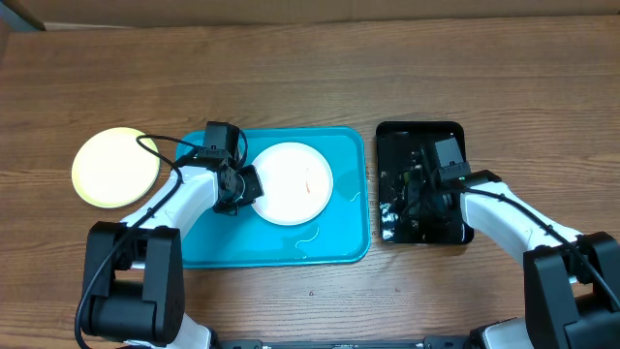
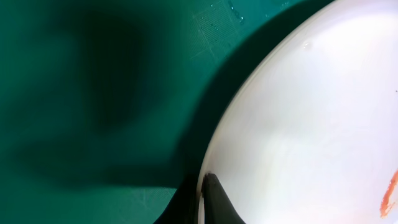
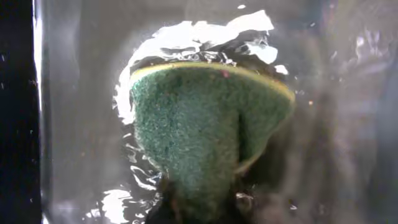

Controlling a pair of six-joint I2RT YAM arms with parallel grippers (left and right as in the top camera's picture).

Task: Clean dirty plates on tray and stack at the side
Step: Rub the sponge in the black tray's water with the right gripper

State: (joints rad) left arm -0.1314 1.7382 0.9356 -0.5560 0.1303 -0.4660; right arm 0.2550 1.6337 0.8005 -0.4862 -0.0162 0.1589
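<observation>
A white plate [image 1: 294, 182] with a thin orange-brown smear [image 1: 308, 181] lies on the light-blue tray [image 1: 339, 247]. My left gripper [image 1: 244, 184] is shut on the plate's left rim. The left wrist view shows one dark finger on top of the plate [image 2: 311, 124] and the other under its edge, over the tray [image 2: 93, 93]. A pale yellow-green plate [image 1: 115, 167] rests on the table left of the tray. Down in the black tray [image 1: 392, 136], my right gripper [image 1: 418, 194] is shut on a green scouring sponge [image 3: 199, 124] with a yellow edge.
The black tray [image 3: 74, 93] holds shallow water that glints around the sponge. A little water lies on the light-blue tray near its front right corner [image 1: 308, 236]. Bare wooden table surrounds both trays.
</observation>
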